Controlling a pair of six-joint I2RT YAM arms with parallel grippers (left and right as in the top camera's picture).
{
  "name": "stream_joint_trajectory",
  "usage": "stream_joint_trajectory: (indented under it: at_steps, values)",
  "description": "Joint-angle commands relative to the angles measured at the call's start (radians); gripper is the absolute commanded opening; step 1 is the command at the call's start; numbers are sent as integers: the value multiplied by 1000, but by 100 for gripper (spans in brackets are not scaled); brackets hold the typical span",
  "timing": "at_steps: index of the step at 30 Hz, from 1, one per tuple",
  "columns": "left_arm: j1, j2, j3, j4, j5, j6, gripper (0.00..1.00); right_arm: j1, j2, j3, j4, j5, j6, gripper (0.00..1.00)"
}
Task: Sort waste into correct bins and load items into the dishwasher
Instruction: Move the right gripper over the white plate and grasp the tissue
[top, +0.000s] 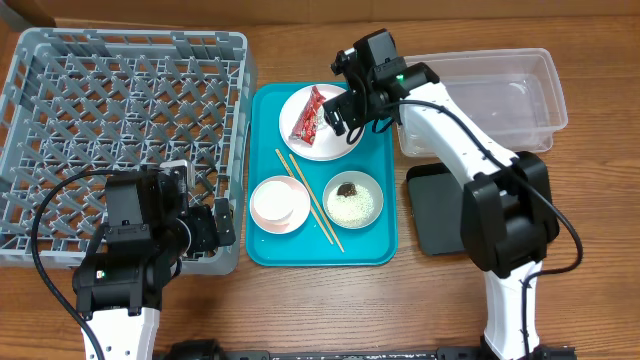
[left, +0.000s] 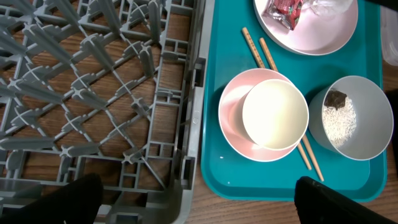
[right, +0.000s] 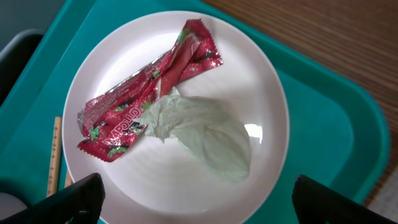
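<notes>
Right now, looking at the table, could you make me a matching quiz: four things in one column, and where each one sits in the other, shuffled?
Things:
1 red wrapper
2 rice grains
3 small white cup
4 clear tub

Places:
A inside the pinkish bowl
B beside the teal tray, not on it
C on the white plate
D in the pale bowl

Pairs: 1-C, 2-D, 3-A, 4-B.

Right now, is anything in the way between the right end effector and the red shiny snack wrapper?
Nothing visible is. The open right end effector hovers above the round white plate, where the red shiny snack wrapper lies in plain view. A crumpled white tissue touches its side, leaving most of it bare.
</notes>
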Motion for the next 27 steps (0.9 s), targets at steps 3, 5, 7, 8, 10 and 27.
stream_joint_trajectory:
  at_steps: [3, 5, 7, 8, 10, 27]
  values:
    - [1, -3, 26, 0, -6, -14, 100, 16, 59, 31, 28, -46, -6, 95]
    - [1, -3, 26, 0, -6, -14, 100, 26, 72, 31, 40, -46, -6, 94]
    - [1, -3, 26, 0, -6, -14, 100, 37, 82, 31, 53, -44, -7, 93]
    - [1, -3, 26, 0, -6, -14, 100, 43, 86, 31, 60, -39, -7, 92]
    - [1, -3, 26, 0, -6, -14, 100, 54, 97, 31, 69, -11, -6, 89]
    - [1, -3, 26, -3, -6, -14, 100, 68, 119, 30, 62, 42, 2, 34]
